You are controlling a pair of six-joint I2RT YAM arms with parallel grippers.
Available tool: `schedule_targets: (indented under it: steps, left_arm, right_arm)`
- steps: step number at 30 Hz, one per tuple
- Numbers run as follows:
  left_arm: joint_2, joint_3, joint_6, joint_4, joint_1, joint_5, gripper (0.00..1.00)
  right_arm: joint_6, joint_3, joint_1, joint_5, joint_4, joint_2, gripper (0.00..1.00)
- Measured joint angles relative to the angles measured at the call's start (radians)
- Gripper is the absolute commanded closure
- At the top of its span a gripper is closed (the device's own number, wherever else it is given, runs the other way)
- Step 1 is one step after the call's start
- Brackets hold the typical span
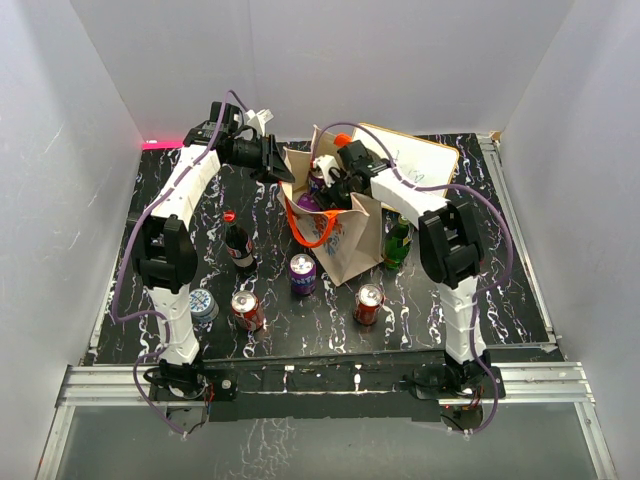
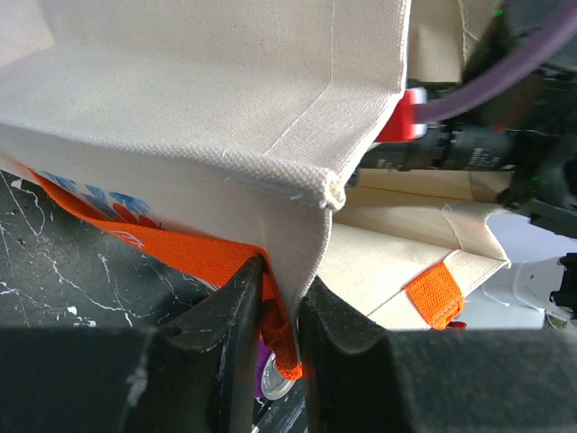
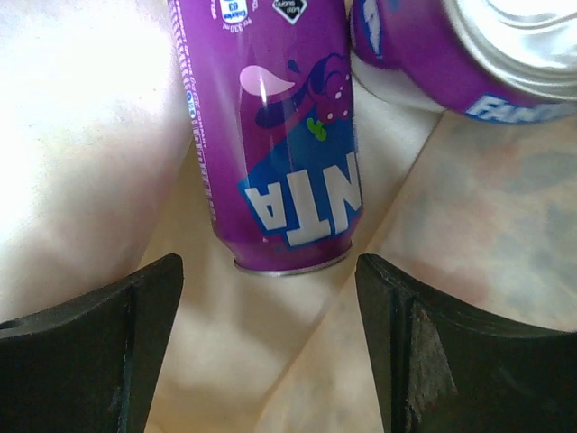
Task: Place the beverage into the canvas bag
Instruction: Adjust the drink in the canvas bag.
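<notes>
The canvas bag (image 1: 352, 238) stands open at the table's middle, beige with orange handles (image 1: 312, 228) and a print on its side. My left gripper (image 1: 283, 165) is shut on the bag's rim and orange strap at its left corner; in the left wrist view the fingers (image 2: 225, 334) pinch the cloth (image 2: 180, 99). My right gripper (image 1: 326, 186) reaches down into the bag's mouth. In the right wrist view it (image 3: 270, 352) is open and empty, just above a purple Fanta can (image 3: 275, 135) lying on the bag's floor. A second purple can (image 3: 478, 45) lies beside it.
On the table in front of the bag are a cola bottle (image 1: 238, 245), a purple can (image 1: 302, 273), two red cans (image 1: 247, 310) (image 1: 368, 303) and a blue-white can (image 1: 203, 305). A green bottle (image 1: 398, 243) stands at the bag's right. A flat beige sheet (image 1: 425, 160) lies behind.
</notes>
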Motion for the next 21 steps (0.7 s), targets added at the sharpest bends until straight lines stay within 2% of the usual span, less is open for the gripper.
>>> schedule_targets:
  steps: [4, 7, 10, 14, 16, 17, 21]
  left_arm:
    - [0.000, 0.000, 0.001, 0.000, 0.000, -0.002, 0.81]
    - [0.000, 0.000, 0.003, 0.000, 0.000, -0.003, 0.81]
    - [0.000, 0.004, 0.007, 0.000, 0.000, -0.003, 0.81]
    - [0.000, 0.005, 0.015, -0.003, -0.001, -0.008, 0.81]
    - [0.000, 0.006, 0.018, -0.004, -0.001, -0.010, 0.81]
    - [0.000, 0.007, 0.018, -0.005, -0.001, -0.011, 0.81]
    - [0.000, 0.010, 0.022, -0.008, -0.001, -0.014, 0.80]
  right_arm:
    - [0.001, -0.007, 0.013, 0.010, 0.015, 0.035, 0.22]
    - [0.004, -0.013, 0.015, 0.013, 0.039, 0.042, 0.30]
    - [0.006, -0.027, 0.015, 0.019, 0.068, 0.044, 0.46]
    - [0.007, -0.035, 0.014, 0.002, 0.078, 0.043, 0.76]
    - [0.008, -0.035, 0.015, -0.004, 0.079, 0.043, 0.87]
    - [0.008, -0.035, 0.014, -0.005, 0.080, 0.042, 0.91]
    - [0.007, -0.033, 0.014, -0.013, 0.072, 0.041, 0.92]
